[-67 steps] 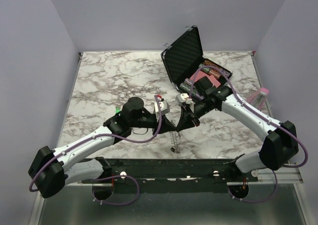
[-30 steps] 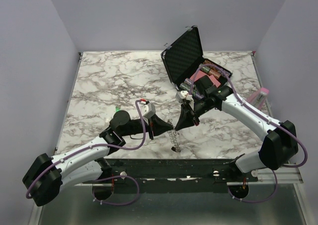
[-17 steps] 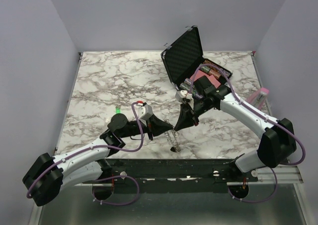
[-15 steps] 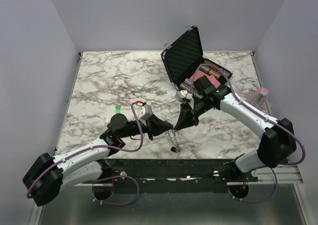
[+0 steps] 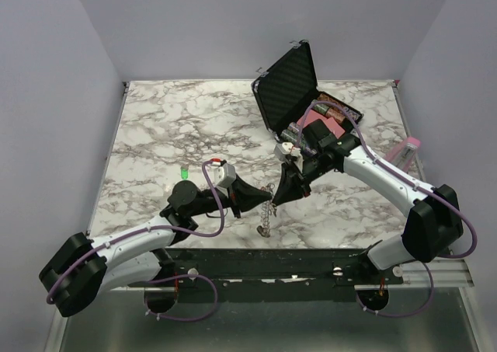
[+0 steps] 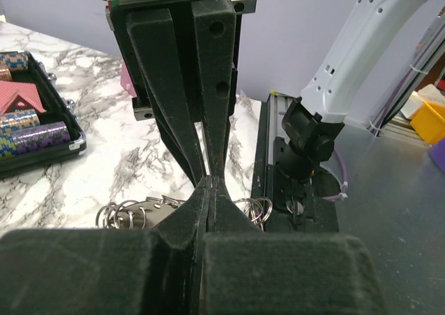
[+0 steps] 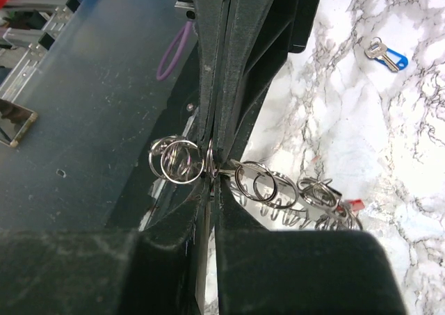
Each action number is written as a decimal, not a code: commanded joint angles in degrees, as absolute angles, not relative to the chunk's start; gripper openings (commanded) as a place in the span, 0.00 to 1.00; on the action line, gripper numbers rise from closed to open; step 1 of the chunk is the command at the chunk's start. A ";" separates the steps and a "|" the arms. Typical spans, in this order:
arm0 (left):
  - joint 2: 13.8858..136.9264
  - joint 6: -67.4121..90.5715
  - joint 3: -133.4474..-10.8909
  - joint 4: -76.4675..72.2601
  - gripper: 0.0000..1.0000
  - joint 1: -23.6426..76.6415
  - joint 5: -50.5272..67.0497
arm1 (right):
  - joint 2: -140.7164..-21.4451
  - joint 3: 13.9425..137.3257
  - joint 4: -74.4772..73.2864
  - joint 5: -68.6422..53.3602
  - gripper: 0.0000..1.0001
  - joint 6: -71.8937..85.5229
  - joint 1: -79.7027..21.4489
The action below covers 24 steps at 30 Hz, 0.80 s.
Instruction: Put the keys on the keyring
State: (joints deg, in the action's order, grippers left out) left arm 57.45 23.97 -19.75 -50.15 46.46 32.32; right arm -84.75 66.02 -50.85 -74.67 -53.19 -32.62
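Obs. Both pincers meet tip to tip over the near middle of the bench [image 5: 171, 127]. The keyring [image 5: 266, 214] hangs from that meeting point, its lower end reaching toward the bench's near edge. I cannot tell whether it touches down.

Left pincer [image 5: 258, 200]: closed tight, pads flat together on the chain. Its wrist view shows rings bunched on either side of the pinch. I judge you hold it there as the anchor, so the chain cannot slide or swing.

Right pincer [image 5: 278, 195]: closed on a ring just beside the left's grip, with only a hairline slit between the pads. Two grips this near each other leave a short, taut stretch of chain. That looks like the reason for the pose: one ring held steady enough to be threaded.

Keys: none clearly on the chain. A fleck of red shows among the far rings in the right wrist view, too small to call. A small silver-and-blue key-shaped piece [image 7: 386, 53] lies alone on the marble, well apart from the chain. The black case [image 5: 289, 84] stands open at the far right.

Judgement: early. The chain is secured and no key is presented. Both pincers are occupied, so you must free one before fetching a key.
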 commanded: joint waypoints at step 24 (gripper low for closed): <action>59.15 24.61 -17.66 -57.92 0.00 46.41 34.37 | -83.06 63.37 -44.92 -79.89 0.28 -47.64 -30.76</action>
